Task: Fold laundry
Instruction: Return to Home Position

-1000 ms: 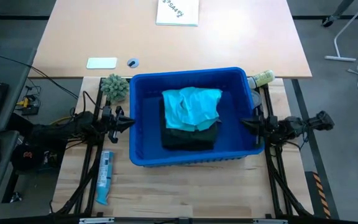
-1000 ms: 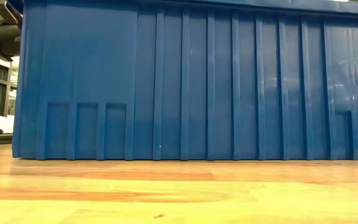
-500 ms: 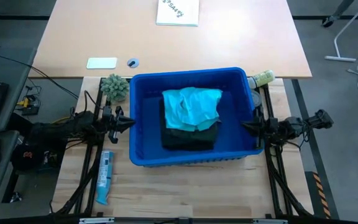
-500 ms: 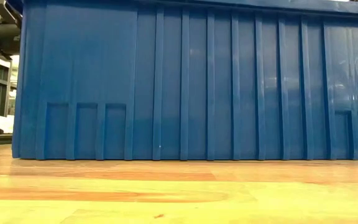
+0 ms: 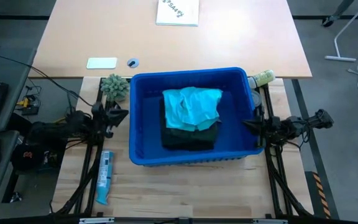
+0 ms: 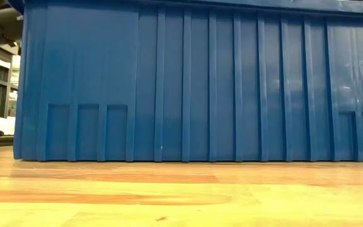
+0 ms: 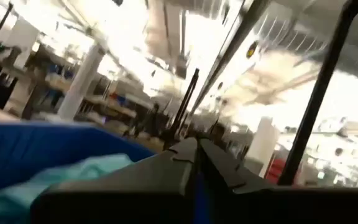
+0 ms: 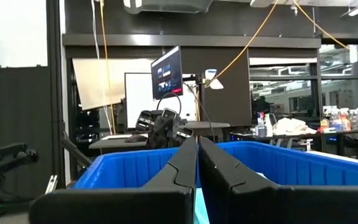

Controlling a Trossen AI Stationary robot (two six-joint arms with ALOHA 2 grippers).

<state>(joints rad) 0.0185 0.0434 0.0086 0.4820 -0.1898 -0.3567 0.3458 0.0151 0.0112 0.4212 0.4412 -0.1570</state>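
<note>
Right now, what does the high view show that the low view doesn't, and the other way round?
Only the high view: the turquoise shirt lying on the dark green garments inside the blue bin, the left gripper outside its side wall, the right gripper reaching over the other, and a green succulent plant beside it. Only the low view: the bin's ribbed outer wall sitting flat on the table. Both: the bin and the wooden table.
</note>
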